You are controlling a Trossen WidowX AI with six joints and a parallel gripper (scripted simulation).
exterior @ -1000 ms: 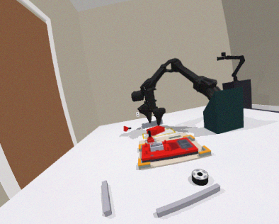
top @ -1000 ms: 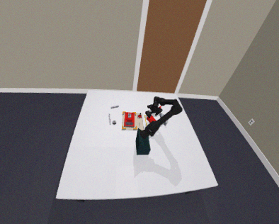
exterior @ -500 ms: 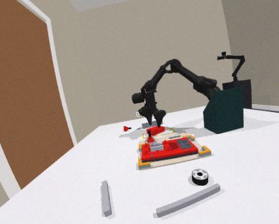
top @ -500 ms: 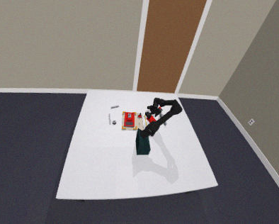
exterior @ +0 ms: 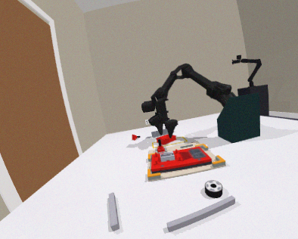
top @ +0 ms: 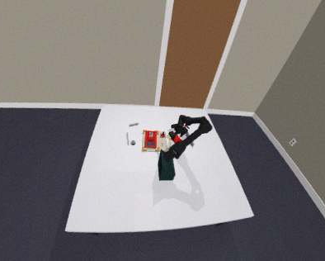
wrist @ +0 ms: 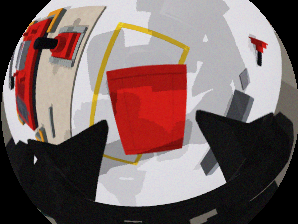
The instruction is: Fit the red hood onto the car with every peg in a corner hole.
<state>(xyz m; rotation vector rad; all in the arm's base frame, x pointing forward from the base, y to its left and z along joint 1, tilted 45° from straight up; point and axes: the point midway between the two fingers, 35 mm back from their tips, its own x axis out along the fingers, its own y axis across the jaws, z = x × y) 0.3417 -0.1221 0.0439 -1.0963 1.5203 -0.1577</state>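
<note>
The red hood [wrist: 148, 106] [exterior: 169, 139] lies flat on the table across one edge of a yellow outline [wrist: 150, 35], just beyond the car. The red car chassis [exterior: 181, 158] [top: 151, 139] [wrist: 29, 63] sits in its beige jig [exterior: 218, 161] [wrist: 85, 43], with the grey engine block [exterior: 167, 156] on the deck. My gripper [wrist: 152, 119] [exterior: 166, 132] [top: 172, 136] is open and hangs straight over the hood, with one finger towards each side of it. Nothing is between the fingers.
A small red piece [exterior: 135, 137] [wrist: 258, 46] lies behind the hood. Two grey bars [exterior: 113, 212] [exterior: 200, 213] and a black ring [exterior: 213, 187] lie in front of the jig. The arm's dark green base box [exterior: 240, 117] [top: 167, 167] stands to the side.
</note>
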